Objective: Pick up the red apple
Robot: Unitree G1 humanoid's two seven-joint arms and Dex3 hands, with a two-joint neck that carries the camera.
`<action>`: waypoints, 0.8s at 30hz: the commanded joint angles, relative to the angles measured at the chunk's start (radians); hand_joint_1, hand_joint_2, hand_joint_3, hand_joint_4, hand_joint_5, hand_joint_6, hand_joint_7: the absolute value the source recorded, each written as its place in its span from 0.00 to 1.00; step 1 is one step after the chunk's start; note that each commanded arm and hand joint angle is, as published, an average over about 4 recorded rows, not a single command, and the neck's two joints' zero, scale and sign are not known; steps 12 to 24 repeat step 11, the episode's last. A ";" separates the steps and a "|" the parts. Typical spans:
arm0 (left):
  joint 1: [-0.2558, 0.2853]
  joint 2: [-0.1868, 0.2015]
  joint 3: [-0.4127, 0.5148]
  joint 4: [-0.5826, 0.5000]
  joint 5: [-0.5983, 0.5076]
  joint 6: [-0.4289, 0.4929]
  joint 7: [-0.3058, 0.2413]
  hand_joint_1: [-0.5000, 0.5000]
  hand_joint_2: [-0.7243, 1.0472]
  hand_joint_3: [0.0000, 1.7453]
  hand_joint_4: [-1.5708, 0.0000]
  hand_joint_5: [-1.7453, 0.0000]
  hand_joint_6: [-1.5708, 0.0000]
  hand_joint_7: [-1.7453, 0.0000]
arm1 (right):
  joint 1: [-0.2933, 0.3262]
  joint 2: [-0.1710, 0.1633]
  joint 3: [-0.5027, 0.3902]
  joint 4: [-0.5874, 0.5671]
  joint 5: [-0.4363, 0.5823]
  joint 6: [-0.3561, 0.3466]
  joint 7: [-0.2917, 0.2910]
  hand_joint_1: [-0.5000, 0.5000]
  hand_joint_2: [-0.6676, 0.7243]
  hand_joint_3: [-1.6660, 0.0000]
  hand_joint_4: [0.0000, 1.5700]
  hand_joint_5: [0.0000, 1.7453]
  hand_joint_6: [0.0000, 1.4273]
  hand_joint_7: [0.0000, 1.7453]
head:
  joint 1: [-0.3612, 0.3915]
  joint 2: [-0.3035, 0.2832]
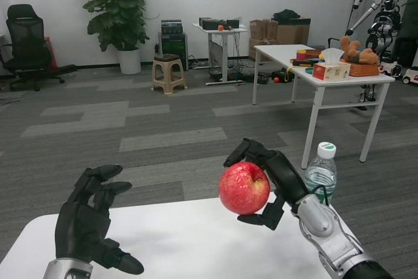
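Observation:
The red apple (243, 188) is lifted above the white table (189, 240), right of centre. My right hand (271, 181) grips it from the right side, fingers over its top and thumb under it. My left hand (88, 223) hovers at the lower left over the table, fingers spread, holding nothing.
A clear water bottle (321, 173) with a white and green cap stands just behind my right wrist at the table's right edge. Beyond the table lie grey carpet, a second white table (313, 63) with boxes, a stool (168, 72), a plant and an office chair.

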 commanded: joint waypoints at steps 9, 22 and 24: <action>-0.004 0.008 0.000 0.011 -0.006 -0.002 -0.005 0.02 0.20 0.05 1.00 0.12 0.73 0.40 | -0.048 0.009 -0.024 0.030 0.006 -0.005 -0.020 0.25 0.14 0.10 0.60 0.94 0.78 0.96 | 0.039 -0.118; -0.004 0.008 0.001 0.011 -0.007 -0.003 -0.005 0.02 0.20 0.05 1.00 0.12 0.73 0.40 | -0.048 0.009 -0.024 0.031 0.006 -0.005 -0.020 0.25 0.14 0.10 0.60 0.94 0.78 0.96 | 0.047 -0.135; -0.004 0.008 0.001 0.011 -0.007 -0.003 -0.005 0.02 0.20 0.05 1.00 0.12 0.73 0.40 | -0.048 0.009 -0.024 0.031 0.006 -0.005 -0.020 0.25 0.14 0.10 0.60 0.94 0.78 0.96 | 0.047 -0.135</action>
